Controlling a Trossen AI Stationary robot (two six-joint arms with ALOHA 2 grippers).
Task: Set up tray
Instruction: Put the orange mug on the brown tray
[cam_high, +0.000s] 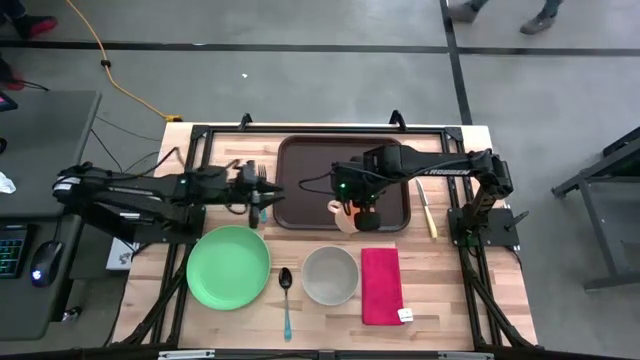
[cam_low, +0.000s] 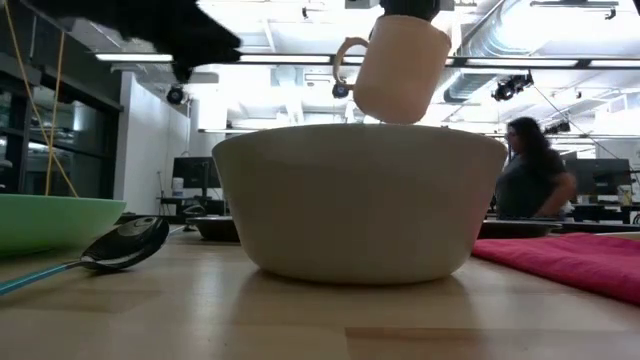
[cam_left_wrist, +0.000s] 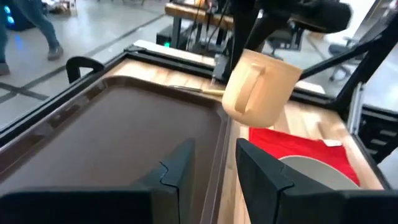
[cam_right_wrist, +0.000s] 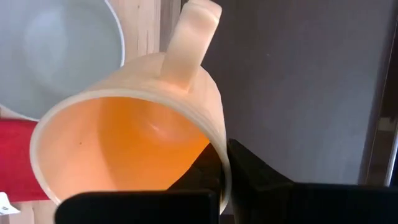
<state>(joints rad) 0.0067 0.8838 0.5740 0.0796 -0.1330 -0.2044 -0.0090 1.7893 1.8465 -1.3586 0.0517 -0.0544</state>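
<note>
The left gripper is moving at the left rim of the tray, fingers spread. The tray lies at the table's far middle. At the middle of its near edge, the right gripper pinches 1 cream mug aloft.

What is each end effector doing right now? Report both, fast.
Left end effector: open, empty, at the tray's left edge.
Right end effector: shut on the mug, lifted over the middle of the tray's near edge.
</note>
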